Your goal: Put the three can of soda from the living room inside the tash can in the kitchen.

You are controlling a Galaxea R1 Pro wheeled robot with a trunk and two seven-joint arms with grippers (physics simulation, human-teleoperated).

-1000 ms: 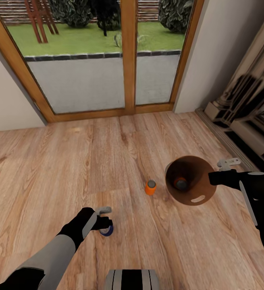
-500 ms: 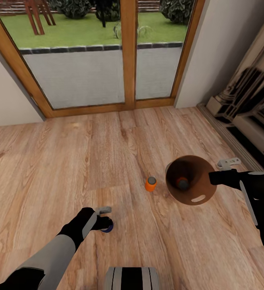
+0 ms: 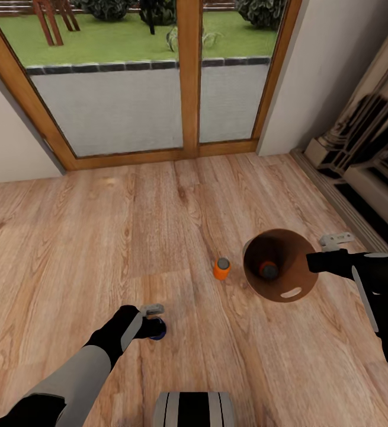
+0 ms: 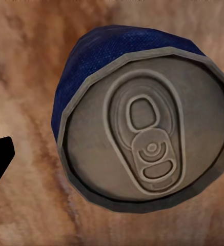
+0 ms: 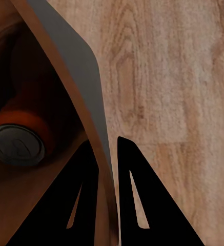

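My left hand (image 3: 152, 320) is open wide around the blue can (image 4: 142, 128); I should squeeze gently. My right hand (image 5: 107, 169) pinches the bin's rim (image 5: 70, 77).

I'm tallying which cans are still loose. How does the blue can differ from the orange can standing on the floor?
The blue can sits between the open fingers of the left pincer; the orange can stands free, no fingers around it. The blue can stands well away from the trash can; the orange can stands just beside it. Colours differ: blue versus orange. Both stand upright on the plank floor, grey tops up.
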